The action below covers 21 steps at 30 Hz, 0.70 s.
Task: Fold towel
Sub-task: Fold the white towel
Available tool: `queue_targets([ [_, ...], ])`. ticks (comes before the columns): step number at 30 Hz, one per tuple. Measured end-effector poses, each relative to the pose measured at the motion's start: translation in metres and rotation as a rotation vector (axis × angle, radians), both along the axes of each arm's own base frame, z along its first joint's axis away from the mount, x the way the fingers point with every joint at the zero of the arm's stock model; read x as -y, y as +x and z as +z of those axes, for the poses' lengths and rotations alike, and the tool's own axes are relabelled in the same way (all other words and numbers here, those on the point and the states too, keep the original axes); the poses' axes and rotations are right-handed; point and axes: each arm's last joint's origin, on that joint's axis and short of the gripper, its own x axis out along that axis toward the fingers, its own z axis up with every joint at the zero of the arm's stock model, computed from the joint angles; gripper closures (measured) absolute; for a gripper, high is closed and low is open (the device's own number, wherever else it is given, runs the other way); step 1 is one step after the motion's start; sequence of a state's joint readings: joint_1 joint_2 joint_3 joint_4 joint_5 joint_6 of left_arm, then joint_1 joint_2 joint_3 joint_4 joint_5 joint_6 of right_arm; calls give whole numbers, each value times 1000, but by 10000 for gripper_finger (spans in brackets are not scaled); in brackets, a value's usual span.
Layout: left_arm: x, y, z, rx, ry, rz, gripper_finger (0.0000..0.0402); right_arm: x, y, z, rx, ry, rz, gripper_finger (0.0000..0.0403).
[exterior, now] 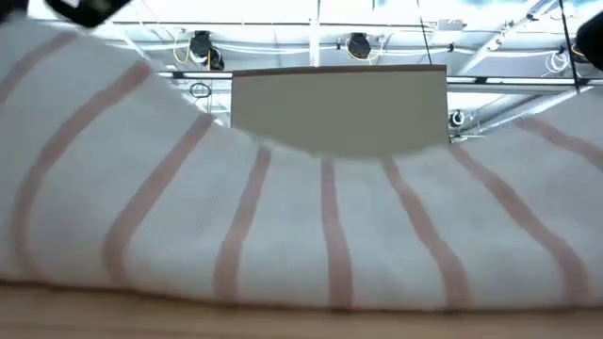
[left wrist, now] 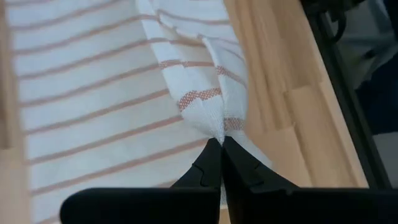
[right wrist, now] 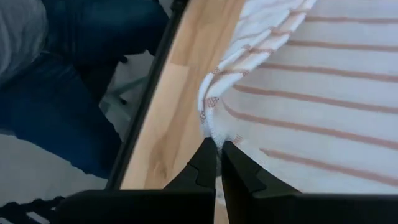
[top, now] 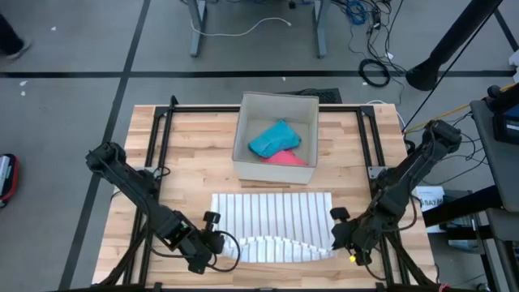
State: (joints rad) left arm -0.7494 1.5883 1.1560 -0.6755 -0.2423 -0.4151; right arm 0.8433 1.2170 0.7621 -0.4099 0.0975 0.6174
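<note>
A white towel (top: 272, 215) with thin pink stripes lies on the wooden table in front of a cardboard box (top: 272, 172). Its far part lies flat. Its near edge (top: 280, 247) is raised at both ends and sags in the middle, which the low view shows close up on the towel (exterior: 301, 226). My left gripper (top: 223, 243) is shut on the near left corner. My right gripper (top: 339, 242) is shut on the near right corner. My left gripper (left wrist: 222, 146) pinches the towel's near left corner (left wrist: 217, 127) between its two fingertips, slanting down from the near left. The cloth bunches into folds where it meets the fingers and runs from there to the flat part. How many layers are held, I cannot tell. My right gripper (right wrist: 219, 149) pinches the towel's near right corner (right wrist: 211, 127) at the hem between its two fingertips, slanting down from the near right. The edge curls up and gathers at the fingers. The rest of the towel spreads away onto the table.
The open box holds a blue cloth (top: 274, 138) and a pink cloth (top: 288, 158). Black metal rails (top: 162, 138) frame the table top. A person's legs in jeans (right wrist: 74, 93) stand beyond the table's edge in the right wrist view. Bare wood lies on either side of the towel.
</note>
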Motion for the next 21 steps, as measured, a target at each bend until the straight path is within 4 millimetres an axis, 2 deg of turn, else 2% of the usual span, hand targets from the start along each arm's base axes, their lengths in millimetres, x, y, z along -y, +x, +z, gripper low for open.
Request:
queue_targets([
  [3, 0, -2, -14, -10, -52, 11, 400, -6, 2, -10, 36, 40, 10, 403],
  [6, 1, -4, -20, -6, -73, 22, 400, -12, 6, -16, 52, 49, 24, 403],
  [15, 21, -15, -16, 138, -1, -106, 399, -26, 6, -27, 160, -74, 161, 403],
  [21, 31, -14, -11, 190, -125, -49, 399, -39, 3, -30, 108, 52, 261, 390],
])
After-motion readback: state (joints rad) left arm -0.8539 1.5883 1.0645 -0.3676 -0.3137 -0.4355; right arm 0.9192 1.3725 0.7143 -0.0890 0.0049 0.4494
